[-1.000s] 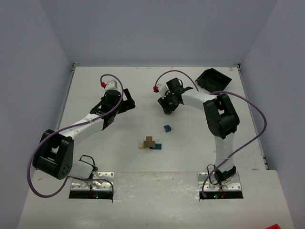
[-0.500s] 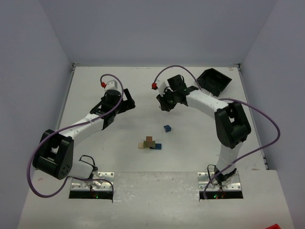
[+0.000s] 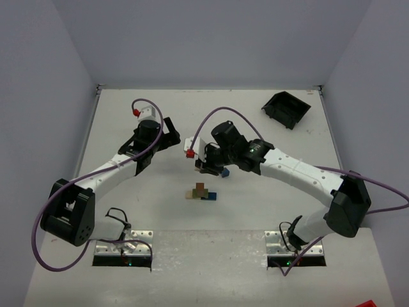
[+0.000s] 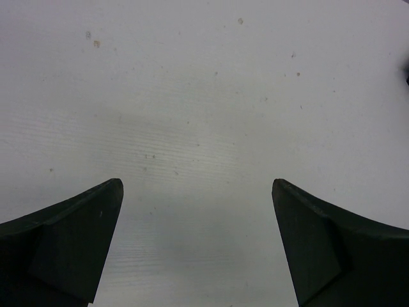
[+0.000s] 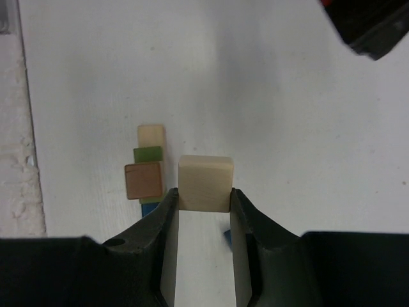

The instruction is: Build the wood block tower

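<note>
A white table [image 3: 319, 141] stands between pale grey walls [image 3: 211, 38]. The right gripper [image 5: 203, 199] pinches a pale tan block [image 5: 205, 179] close beside the wood block tower [image 3: 201, 192] at mid-table. The left gripper [image 4: 197, 185] is spread wide over bare surface. A second ago the right arm was farther back, near the black bin [image 3: 286, 109].

wood block tower [image 3: 201, 192]: middle of table [image 3: 160, 214], toward near edge
loose block [image 3: 224, 172]: behind-right of tower, apart
right gripper [image 3: 206, 167]: above table just behind tower, held block [image 5: 205, 182] between fingers
left gripper [image 3: 171, 132]: behind-left of tower, well apart
bin [image 3: 286, 109]: far right corner
</note>
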`<state>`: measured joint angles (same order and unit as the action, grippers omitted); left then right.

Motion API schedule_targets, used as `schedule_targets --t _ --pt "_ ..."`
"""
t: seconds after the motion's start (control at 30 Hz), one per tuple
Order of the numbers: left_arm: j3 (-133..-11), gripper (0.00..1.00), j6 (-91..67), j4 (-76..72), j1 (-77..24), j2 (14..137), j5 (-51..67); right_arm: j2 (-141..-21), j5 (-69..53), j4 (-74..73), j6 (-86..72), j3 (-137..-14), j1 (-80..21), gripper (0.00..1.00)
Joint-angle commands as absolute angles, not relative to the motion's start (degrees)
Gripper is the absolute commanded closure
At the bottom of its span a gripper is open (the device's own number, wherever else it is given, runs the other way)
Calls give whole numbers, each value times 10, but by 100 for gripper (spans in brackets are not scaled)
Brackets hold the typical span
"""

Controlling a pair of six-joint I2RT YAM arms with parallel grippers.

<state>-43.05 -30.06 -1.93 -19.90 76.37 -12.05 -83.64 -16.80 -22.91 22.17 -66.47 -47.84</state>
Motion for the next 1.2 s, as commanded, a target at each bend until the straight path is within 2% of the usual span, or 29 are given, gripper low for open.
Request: schedule_targets --t 0.0,0.57,1.17 --pt "-429 0 -298 -38 -195 744 -140 -811 -164 -247 227 -635 -515 77" --pt "-428 0 -295 -43 -195 744 -132 -861 -163 -283 211 -664 -545 70" --pt "-426 0 -295 -50 -195 744 -127 -900 -173 -307 220 -686 -545 68"
